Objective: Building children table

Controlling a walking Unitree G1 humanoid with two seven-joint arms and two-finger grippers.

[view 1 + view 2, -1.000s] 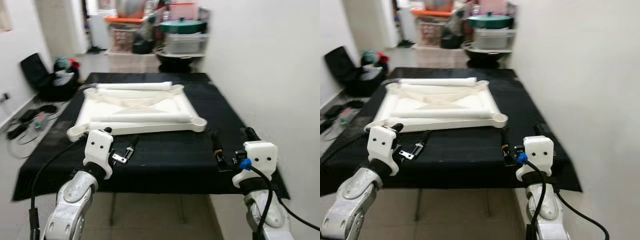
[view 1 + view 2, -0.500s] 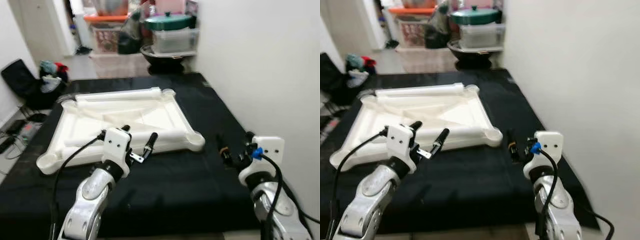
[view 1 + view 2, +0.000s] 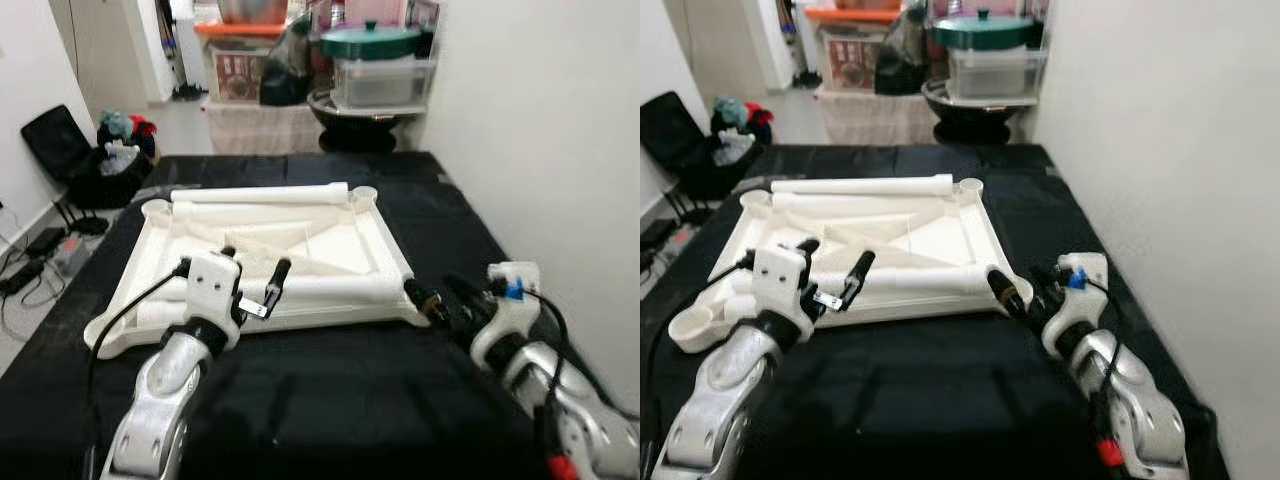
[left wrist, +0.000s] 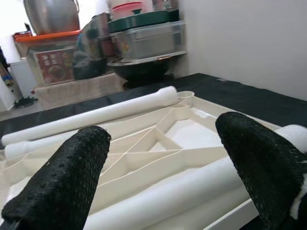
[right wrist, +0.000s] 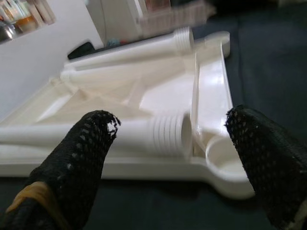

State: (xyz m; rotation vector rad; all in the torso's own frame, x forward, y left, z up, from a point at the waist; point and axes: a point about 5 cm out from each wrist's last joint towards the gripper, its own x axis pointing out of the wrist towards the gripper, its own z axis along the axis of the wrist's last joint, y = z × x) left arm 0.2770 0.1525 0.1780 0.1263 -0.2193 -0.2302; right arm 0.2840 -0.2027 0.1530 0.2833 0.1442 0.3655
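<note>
Seemingly, reaching is under way: both pincers, left (image 3: 254, 283) and right (image 3: 1017, 292), are held apart at the near leg (image 3: 330, 288) on the tabletop (image 3: 375, 225).

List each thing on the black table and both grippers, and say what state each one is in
White tabletop: lying upside down, flat on the black cloth.
Near leg: loose, lying across the tabletop.
Far leg: loose, lying along the far rim.
Left gripper: open, empty.
Right gripper: open, empty.
</note>
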